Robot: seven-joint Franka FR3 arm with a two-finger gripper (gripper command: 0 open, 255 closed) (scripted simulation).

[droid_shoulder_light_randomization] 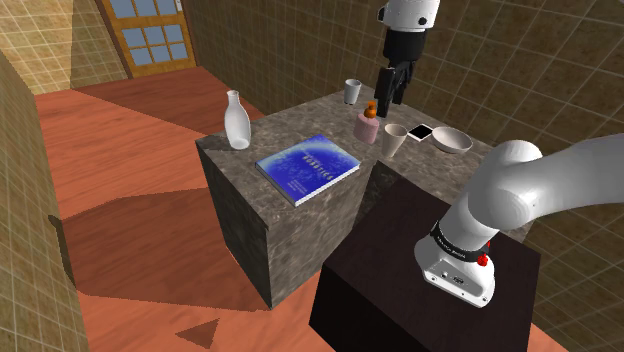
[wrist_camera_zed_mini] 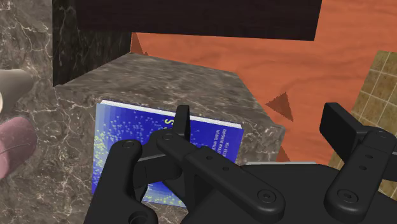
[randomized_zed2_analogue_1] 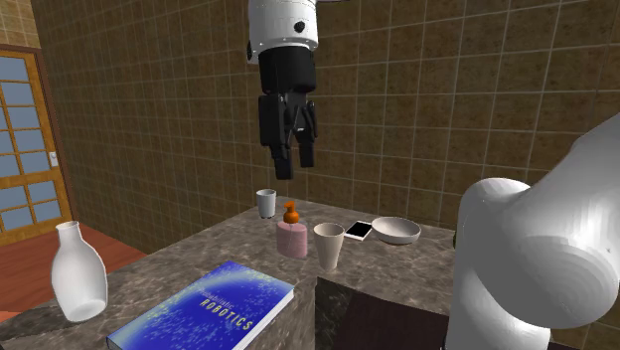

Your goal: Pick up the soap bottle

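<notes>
A white robot arm holds its black gripper point(randomized_zed2_analogue_1: 289, 164) above a dark, stone-patterned bench point(droid_shoulder_light_randomization: 250, 215), with the fingers pointing straight down. The two fingers stand apart and open, with nothing between them.

The soap bottle point(randomized_zed2_analogue_1: 291, 239) is pink with an orange pump top. It stands upright toward the bench's far corner, with a grey cup point(randomized_zed2_analogue_1: 266, 203) behind it nearer that corner and a white cup point(randomized_zed2_analogue_1: 328, 246) just beside it. The gripper hangs above the bottle and does not touch it. In the wrist view the bottle sits off to one side of the fingers, not between them, and a blue book point(wrist_camera_zed_mini: 127, 146) lies flat on the bench below.

The step in hand looks like the approach. To do it well, the gripper probably needs to centre over the bottle first. It can then descend so the fingers pass either side of the pink body, below the pump and clear of the white cup.

The arm arches up from its stand, and the wrist drops vertically over the bench.
</notes>
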